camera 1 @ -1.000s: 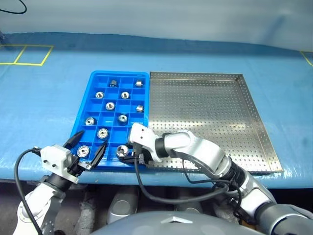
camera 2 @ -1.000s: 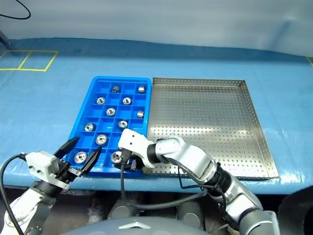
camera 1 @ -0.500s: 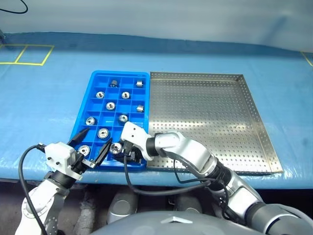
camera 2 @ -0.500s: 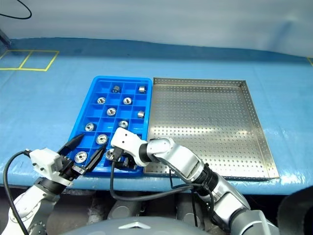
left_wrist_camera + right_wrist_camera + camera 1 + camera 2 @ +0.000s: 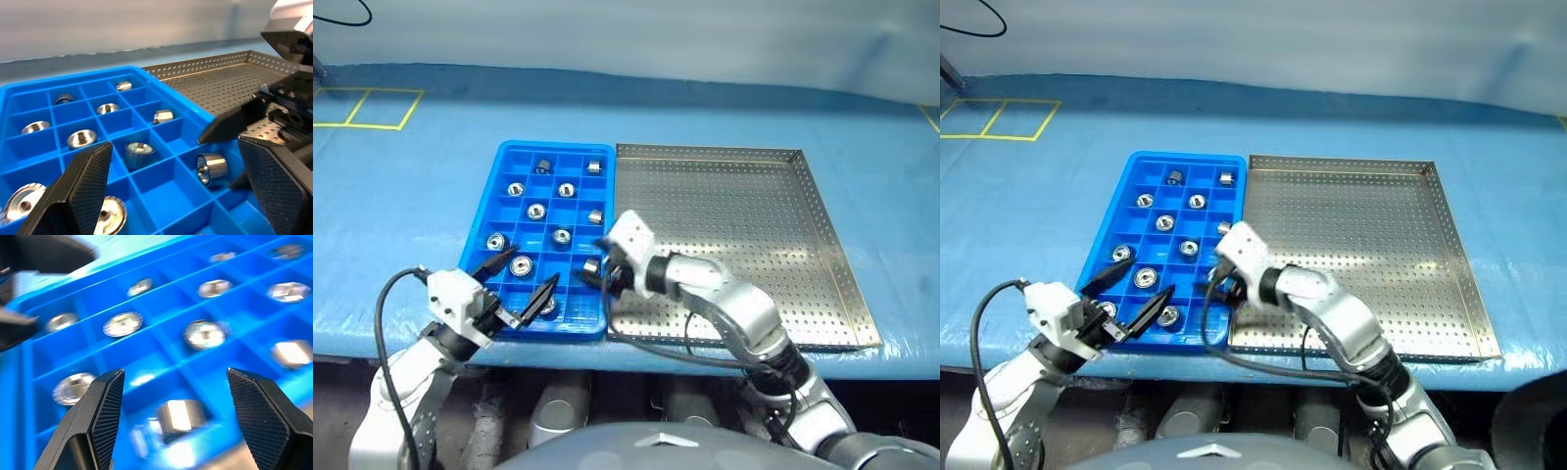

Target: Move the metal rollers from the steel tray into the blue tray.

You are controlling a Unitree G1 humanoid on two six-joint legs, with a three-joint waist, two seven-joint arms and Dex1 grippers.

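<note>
Blue-covered desk (image 5: 401, 196) carries both trays side by side, long axes running away from the robot. Steel tray (image 5: 744, 225) on the right, perforated base bare. Blue tray (image 5: 499, 206) on the left, touching it; metal rollers (image 5: 536, 211) sit one per compartment.

Right gripper (image 5: 600, 272) is over the blue tray's near right part, fingers spread, nothing pinched. A roller (image 5: 177, 415) lies on its side in the cell just below them, axis roughly level; most others stand hole-up.

Left gripper (image 5: 521, 286) is at the blue tray's near edge, fingers (image 5: 85, 181) spread wide, nothing held.

Left wrist view gives the tipped roller (image 5: 212, 168) beside the right gripper's black fingertip; head views hide that contact detail.
</note>
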